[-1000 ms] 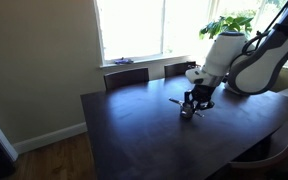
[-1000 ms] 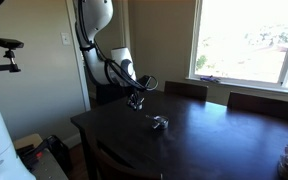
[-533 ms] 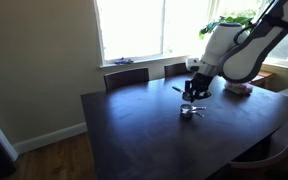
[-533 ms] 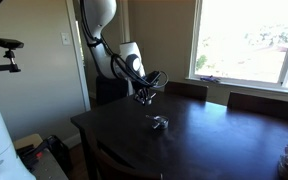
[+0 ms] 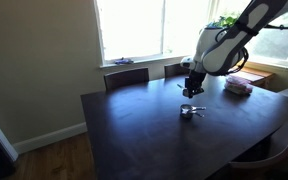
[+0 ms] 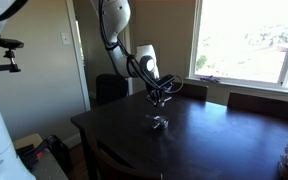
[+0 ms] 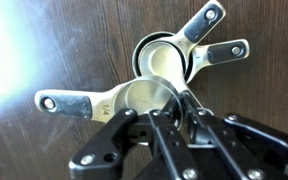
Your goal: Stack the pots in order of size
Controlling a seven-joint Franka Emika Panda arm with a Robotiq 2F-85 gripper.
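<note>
Two small shiny silver pots (image 7: 164, 57) sit nested on the dark table, their thin handles pointing to the upper right in the wrist view. They also show as a small glint in both exterior views (image 5: 191, 110) (image 6: 160, 123). My gripper (image 7: 174, 108) is shut on the rim of a third pot (image 7: 144, 97), whose handle (image 7: 69, 102) sticks out to the left. That pot hangs above the table, close over the nested pair. In both exterior views the gripper (image 5: 191, 88) (image 6: 162, 97) hovers a little above the pots on the table.
The dark wooden table (image 5: 134, 135) fills the scene. A pinkish stack of flat items (image 5: 237, 87) lies near its far edge. Chair backs (image 5: 127, 77) (image 6: 184, 89) stand along the window side, and a plant (image 5: 224, 25) is by the window.
The arm has moved sideways above the table with one pot in its grip. The two other pots have stayed in place.
</note>
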